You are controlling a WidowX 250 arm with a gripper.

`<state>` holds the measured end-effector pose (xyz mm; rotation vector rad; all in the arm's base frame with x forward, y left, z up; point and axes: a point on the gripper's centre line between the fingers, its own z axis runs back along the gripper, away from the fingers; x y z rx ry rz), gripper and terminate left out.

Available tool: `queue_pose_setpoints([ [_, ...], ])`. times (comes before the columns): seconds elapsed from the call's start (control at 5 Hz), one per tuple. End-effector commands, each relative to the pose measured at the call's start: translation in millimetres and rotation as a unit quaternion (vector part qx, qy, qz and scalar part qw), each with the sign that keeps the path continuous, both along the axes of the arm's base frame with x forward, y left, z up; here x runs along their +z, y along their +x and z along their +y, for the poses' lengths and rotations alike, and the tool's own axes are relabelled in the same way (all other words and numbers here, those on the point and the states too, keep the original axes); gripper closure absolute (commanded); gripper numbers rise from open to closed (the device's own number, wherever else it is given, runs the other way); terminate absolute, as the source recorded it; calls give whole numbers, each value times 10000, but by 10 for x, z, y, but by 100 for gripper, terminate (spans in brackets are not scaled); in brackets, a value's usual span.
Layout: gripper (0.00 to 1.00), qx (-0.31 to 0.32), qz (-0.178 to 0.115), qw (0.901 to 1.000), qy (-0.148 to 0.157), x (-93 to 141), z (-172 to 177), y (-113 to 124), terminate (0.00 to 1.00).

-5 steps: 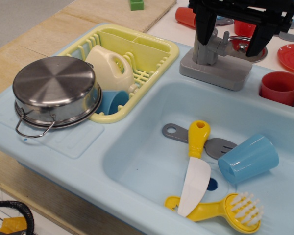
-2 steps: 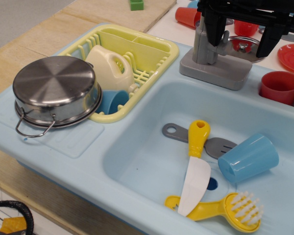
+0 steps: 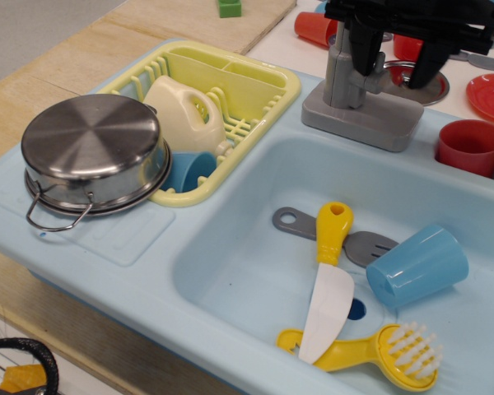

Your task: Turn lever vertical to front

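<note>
In the single view, the gripper (image 3: pixel 393 62) is seen at the upper right of the frame, its fingers spread open astride the tap (image 3: pixel 346 70) and closed on nothing; the lever (image 3: pixel 376 74) is found between them, a short stub standing upright, its long axis roughly vertical; the turn is judged not yet done
</note>
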<state>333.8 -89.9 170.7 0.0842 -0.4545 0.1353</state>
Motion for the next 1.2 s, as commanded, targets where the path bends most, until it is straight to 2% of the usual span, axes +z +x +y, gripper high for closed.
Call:
queue_pose_setpoints([
  [0.0,100,199,-130,9995,-188,122,47,-51,0],
  [0.6,100,728,71,9962,-473,-30,105,-296,0],
  [1.0,100,1035,464,9912,-685,-123,127,-383,0],
])
